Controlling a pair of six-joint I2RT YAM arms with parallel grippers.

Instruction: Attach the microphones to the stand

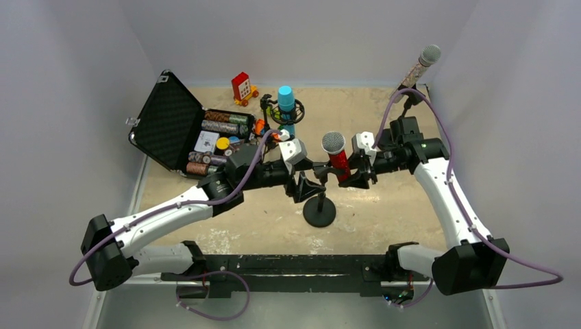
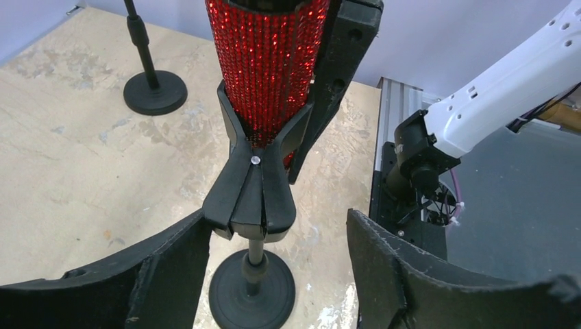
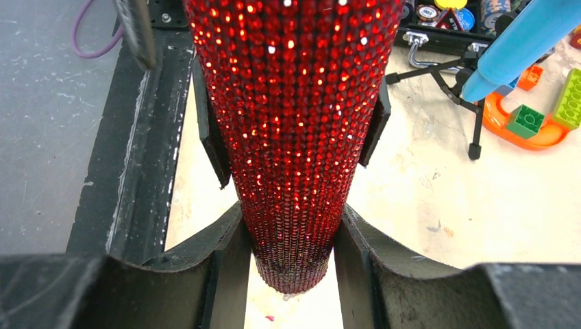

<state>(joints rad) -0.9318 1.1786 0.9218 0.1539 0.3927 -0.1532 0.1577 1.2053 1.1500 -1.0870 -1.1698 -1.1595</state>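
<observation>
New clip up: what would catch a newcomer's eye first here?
The red mic stands upright mid-table, gripped by the right gripper, its tail in the clip of a black stand. Behind it a blue mic sits on a tripod, and a silvery-pink mic rises in the far right corner. An open case of small items lies left.

Pale grey walls [image 1: 308, 34] on three sides — scuffed beige tabletop [image 1: 401, 205], even light.
</observation>
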